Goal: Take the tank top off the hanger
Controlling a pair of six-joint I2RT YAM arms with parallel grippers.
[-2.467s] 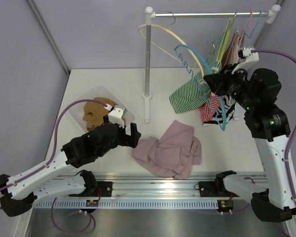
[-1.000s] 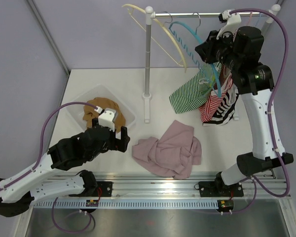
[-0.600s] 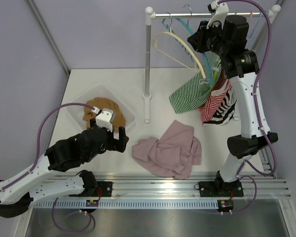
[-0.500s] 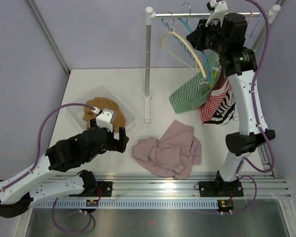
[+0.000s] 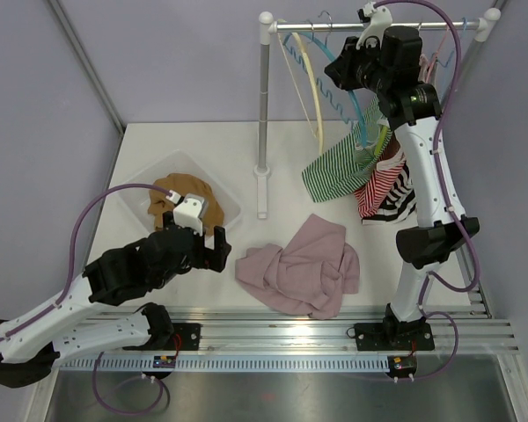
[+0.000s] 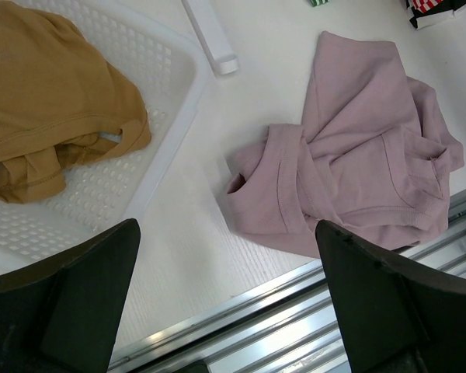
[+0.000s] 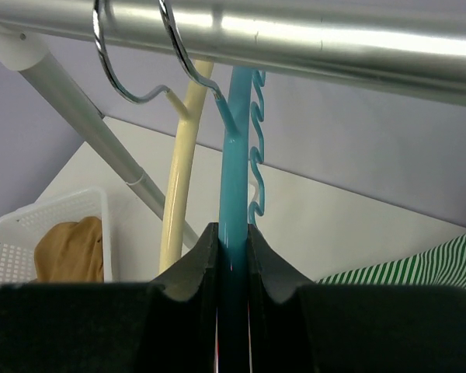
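Brown clothing (image 6: 46, 116) was held in a white basket (image 6: 175, 81); the blue hanger (image 7: 234, 155) was clamped by the right gripper (image 7: 233, 260); the left gripper (image 6: 229, 311) was parted.

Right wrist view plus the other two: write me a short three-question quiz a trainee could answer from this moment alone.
1. True or false: the right gripper is shut on the teal plastic hanger, whose hook sits over the metal rail.
2. What lies in the white perforated basket? A) a mustard-brown garment B) folded towels C) spare hangers
3. In one word, is the left gripper open or shut?

Key: 1 true; 2 A; 3 open, with nothing between its fingers.
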